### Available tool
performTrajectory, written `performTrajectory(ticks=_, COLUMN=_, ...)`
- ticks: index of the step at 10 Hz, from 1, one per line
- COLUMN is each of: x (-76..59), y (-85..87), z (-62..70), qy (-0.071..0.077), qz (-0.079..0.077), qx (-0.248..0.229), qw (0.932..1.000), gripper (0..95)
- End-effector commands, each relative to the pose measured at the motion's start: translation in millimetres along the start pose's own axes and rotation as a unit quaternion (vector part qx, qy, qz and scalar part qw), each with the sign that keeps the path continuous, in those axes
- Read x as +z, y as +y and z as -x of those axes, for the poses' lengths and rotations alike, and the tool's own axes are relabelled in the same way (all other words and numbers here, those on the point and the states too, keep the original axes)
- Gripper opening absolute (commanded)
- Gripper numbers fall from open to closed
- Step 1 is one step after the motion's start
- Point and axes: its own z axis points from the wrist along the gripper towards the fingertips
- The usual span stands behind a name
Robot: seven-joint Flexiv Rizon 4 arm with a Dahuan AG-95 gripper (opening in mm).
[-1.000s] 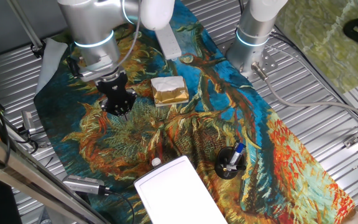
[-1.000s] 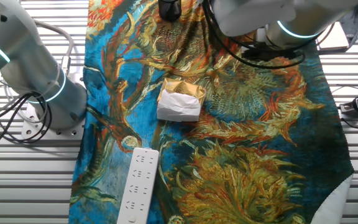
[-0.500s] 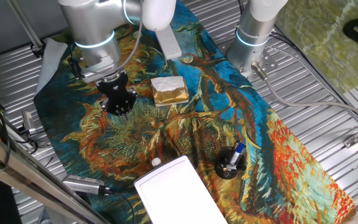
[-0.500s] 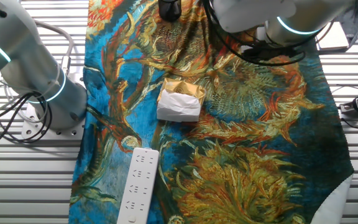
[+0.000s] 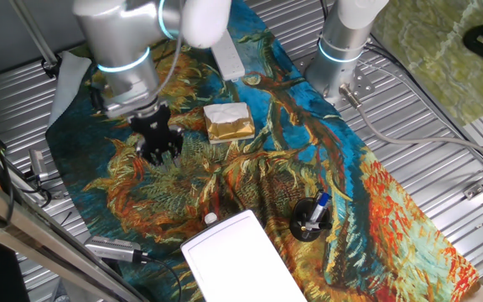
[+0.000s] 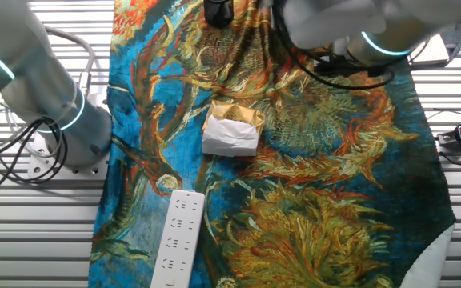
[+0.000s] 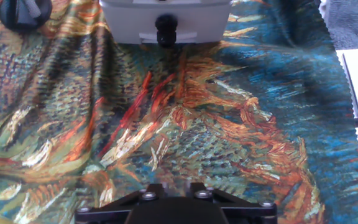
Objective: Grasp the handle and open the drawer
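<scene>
The drawer's white box (image 5: pixel 235 258) lies at the near edge of the patterned cloth, with the small round handle (image 5: pixel 210 219) on its front face. In the hand view the box (image 7: pixel 123 18) is at the top, and the handle (image 7: pixel 165 26) looks dark there, straight ahead and well away from me. My gripper (image 5: pixel 161 155) hangs above the cloth to the left of the white-and-gold block (image 5: pixel 228 122), far from the handle. Its fingers stand apart and hold nothing. Only the finger bases show in the hand view (image 7: pixel 173 188). In the other fixed view the gripper and the box are out of sight.
A black round holder with a blue pen (image 5: pixel 311 220) stands right of the box and shows at the hand view's top left (image 7: pixel 18 12). A slim white bar-shaped device (image 5: pixel 227 57) lies at the back. A second arm's base (image 5: pixel 342 50) stands at the back right. Metal slats surround the cloth.
My arm has swung a little to the left and my gripper has shifted slightly left and nearer the front. Nothing on the cloth has moved.
</scene>
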Motion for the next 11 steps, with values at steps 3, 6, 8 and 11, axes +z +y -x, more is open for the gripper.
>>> performTrajectory(ticks=3, x=27.4, y=-7.1, z=46.2, qy=-0.016, qz=-0.008, qx=0.022, qw=0.9996, gripper=19.0)
performTrajectory(ticks=6, x=44.1, y=-12.2, z=65.8, qy=-0.034, qz=-0.01, qx=0.028, qw=0.999, gripper=19.0)
performTrajectory(ticks=8, x=50.7, y=-14.0, z=74.5, qy=-0.044, qz=-0.01, qx=0.028, qw=0.9986, gripper=19.0)
performTrajectory(ticks=11, x=59.6, y=-8.2, z=84.9, qy=-0.049, qz=-0.012, qx=0.038, qw=0.998, gripper=19.0)
